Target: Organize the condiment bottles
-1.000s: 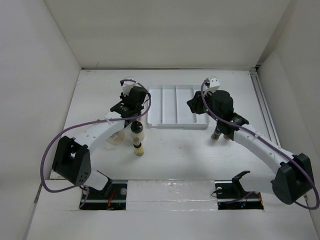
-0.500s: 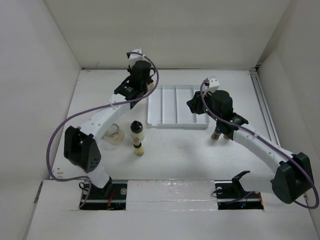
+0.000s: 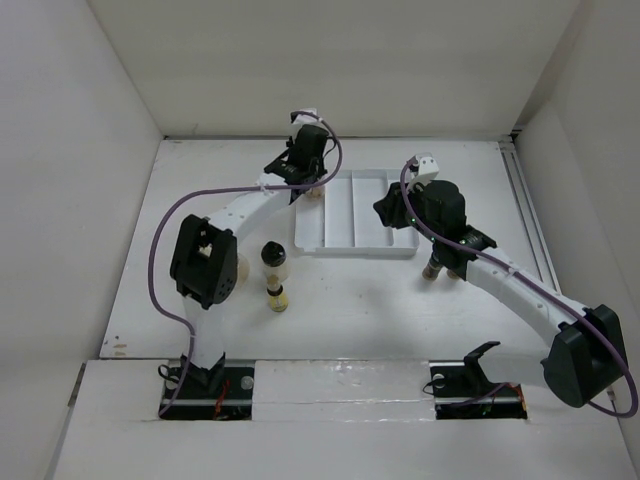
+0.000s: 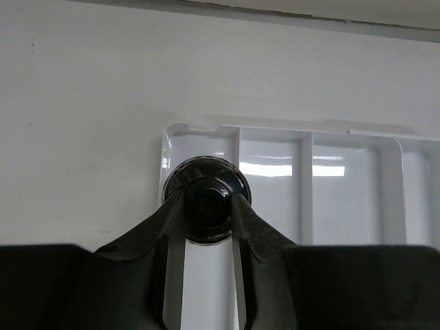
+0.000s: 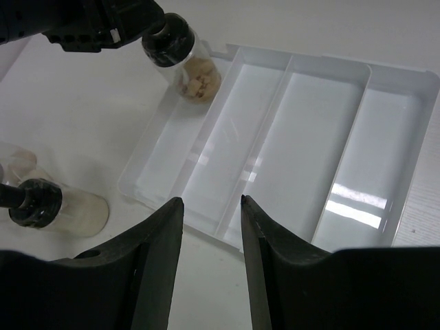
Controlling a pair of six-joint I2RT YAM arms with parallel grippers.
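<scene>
My left gripper (image 3: 305,168) is shut on the black cap of a condiment bottle (image 3: 313,190) with pale contents. It holds the bottle at the far-left corner of the white tray (image 3: 355,240). In the left wrist view the cap (image 4: 206,180) sits between my fingers over the tray's left compartment (image 4: 206,151). The right wrist view shows the same bottle (image 5: 184,63) tilted; I cannot tell whether it rests on the tray. My right gripper (image 3: 396,214) (image 5: 211,201) is open and empty above the tray's right part. Another black-capped bottle (image 3: 274,258) (image 5: 62,208) sits on the table left of the tray.
A small yellowish bottle (image 3: 276,296) lies just in front of the black-capped one. A dark brown bottle (image 3: 433,270) stands under my right forearm. A clear glass jar (image 5: 15,163) shows at the left edge of the right wrist view. White walls enclose the table.
My left arm has swung up and to the right with the bottle, from the table left of the tray to the tray's far-left corner. The right arm has not moved.
</scene>
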